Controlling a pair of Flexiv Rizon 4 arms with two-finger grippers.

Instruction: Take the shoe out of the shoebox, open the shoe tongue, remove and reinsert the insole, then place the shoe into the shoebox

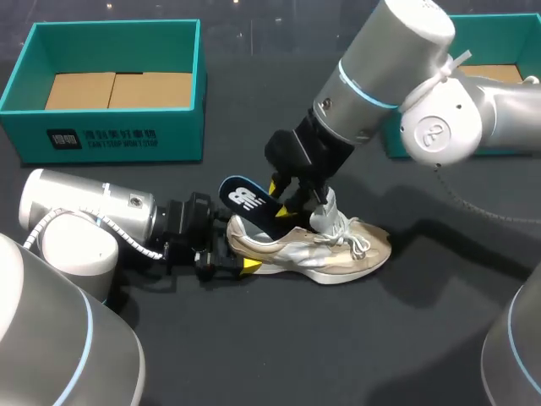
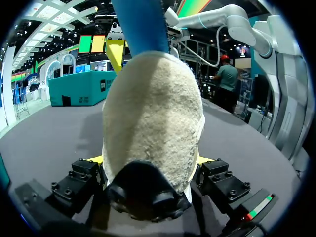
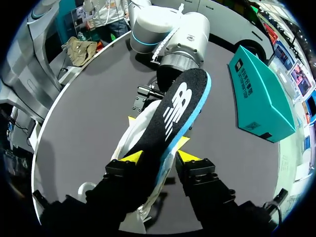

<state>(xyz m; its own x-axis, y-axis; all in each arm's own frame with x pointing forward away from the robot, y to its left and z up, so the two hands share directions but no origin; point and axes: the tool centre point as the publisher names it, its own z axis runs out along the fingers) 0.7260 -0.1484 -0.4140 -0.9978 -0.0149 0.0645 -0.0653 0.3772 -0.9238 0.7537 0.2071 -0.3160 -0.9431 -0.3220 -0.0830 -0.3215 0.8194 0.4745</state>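
Teal cardboard shoebox [image 1: 110, 135] sits open at the table's far left; the left gripper [image 1: 243, 260] clenches the heel of the beige-and-white lace-up sneaker [image 1: 342, 252] lying mid-table; the right gripper [image 3: 159, 157] opens around the black, blue-edged foam insole [image 3: 173, 113], which slants up out of the sneaker's opening.

The left arm [image 1: 84, 207] comes in low from the left, its forearm lying almost level over the table and its wrist pointing toward the middle. The left gripper [image 2: 150, 165] clamps the shoe [image 2: 153, 123] by the heel, one finger on each side; the yellow tips are mostly hidden there, so the contact appears firm rather than plainly shown. The right arm [image 1: 389, 59] enters from the upper right, bends at a thick elbow and slants down to the centre. The right gripper [image 3: 158, 157] points downward, both fingers opening around the insole [image 3: 173, 113] between them.
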